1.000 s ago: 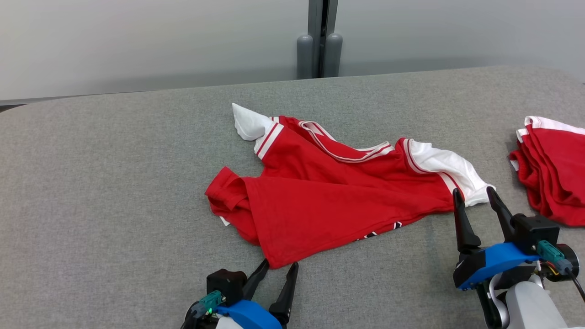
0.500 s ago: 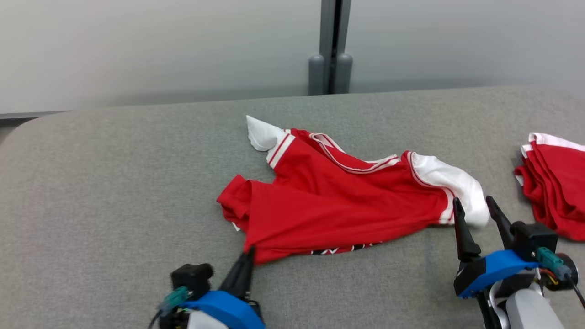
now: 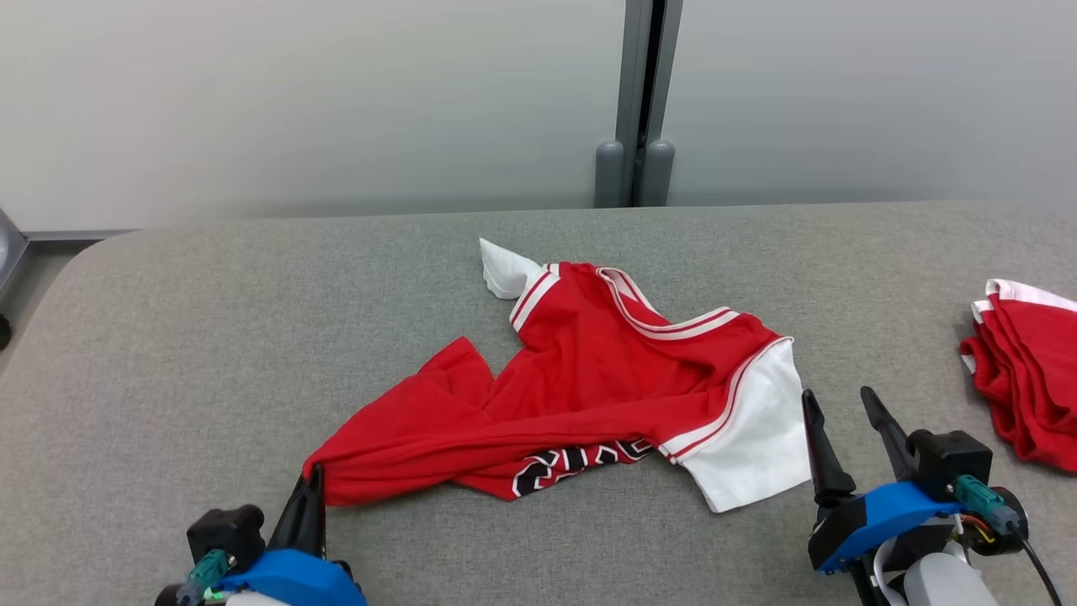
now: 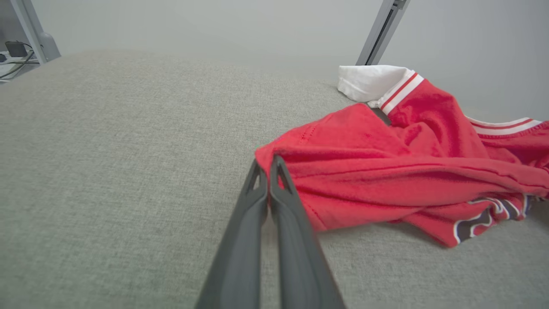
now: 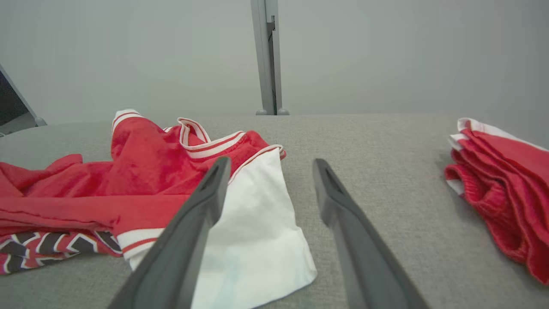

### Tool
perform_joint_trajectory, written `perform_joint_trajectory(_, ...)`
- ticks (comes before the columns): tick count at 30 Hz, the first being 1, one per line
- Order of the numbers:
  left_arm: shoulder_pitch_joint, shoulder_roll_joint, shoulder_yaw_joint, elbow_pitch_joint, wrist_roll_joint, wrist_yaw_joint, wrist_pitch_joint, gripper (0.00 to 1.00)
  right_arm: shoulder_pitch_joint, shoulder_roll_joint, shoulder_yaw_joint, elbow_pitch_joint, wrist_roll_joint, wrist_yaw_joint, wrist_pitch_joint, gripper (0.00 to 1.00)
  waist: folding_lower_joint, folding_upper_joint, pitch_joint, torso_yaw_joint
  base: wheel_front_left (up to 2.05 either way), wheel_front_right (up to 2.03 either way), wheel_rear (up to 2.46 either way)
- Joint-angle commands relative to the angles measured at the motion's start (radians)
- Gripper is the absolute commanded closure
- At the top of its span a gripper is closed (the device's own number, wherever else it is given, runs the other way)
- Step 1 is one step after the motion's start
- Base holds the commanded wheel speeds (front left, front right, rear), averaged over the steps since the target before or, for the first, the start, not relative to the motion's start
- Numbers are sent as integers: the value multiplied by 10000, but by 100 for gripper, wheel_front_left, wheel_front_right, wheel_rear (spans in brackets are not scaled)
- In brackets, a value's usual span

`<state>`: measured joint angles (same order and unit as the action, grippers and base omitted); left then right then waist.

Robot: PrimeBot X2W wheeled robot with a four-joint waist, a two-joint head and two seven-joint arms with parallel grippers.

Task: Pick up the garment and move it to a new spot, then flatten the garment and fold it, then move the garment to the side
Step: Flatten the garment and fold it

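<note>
The red garment with white sleeves is lying crumpled near the middle of the grey worktop. Its black-and-white lettering is tucking under the near edge, too folded to read. The left gripper is pinching the garment's near-left corner, fingers clenched on the cloth, while the right gripper is hanging just beside the white sleeve with fingers spread and grasping nothing, and a folded red pile is sitting well apart at the right.
</note>
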<state>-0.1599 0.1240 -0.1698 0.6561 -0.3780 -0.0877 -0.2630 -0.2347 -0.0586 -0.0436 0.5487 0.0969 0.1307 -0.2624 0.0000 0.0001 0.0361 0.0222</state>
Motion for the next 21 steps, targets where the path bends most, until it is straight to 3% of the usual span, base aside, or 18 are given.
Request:
perform_joint_trajectory(1,145,-75,146,78,67,22,-25,100,198,22,56,-52,25,0,-28,0,0,-1,-89,-66,0,0,0)
perform_joint_trajectory(5,502,-363,652,62,84,85,-23,100,320,61,206,-123,112,0,-28,0,0,-1,-262,-174,0,0,0)
perform_joint_trajectory(6,621,-444,744,158,50,66,-23,88,354,66,254,-136,118,0,-28,0,0,-1,-294,-201,0,0,0)
perform_joint_trajectory(8,771,-549,870,245,32,71,-25,88,441,74,361,-158,185,0,-28,0,0,-1,-375,-254,0,0,0)
perform_joint_trajectory(9,825,-594,906,231,19,34,-25,0,470,72,422,-183,285,0,-26,0,0,-1,-410,-275,0,0,0)
perform_joint_trajectory(13,1092,-686,1334,-328,87,180,-23,0,573,67,547,-261,482,0,-28,0,0,-1,-522,-310,0,0,0)
perform_joint_trajectory(17,1298,-726,1612,-1434,1002,645,-25,0,635,67,462,-560,312,0,-28,0,0,-1,-614,-274,0,0,0)
perform_joint_trajectory(21,1438,-731,1516,-1757,1695,757,-23,0,720,70,491,-803,61,0,-28,0,0,-1,-695,-254,0,0,0)
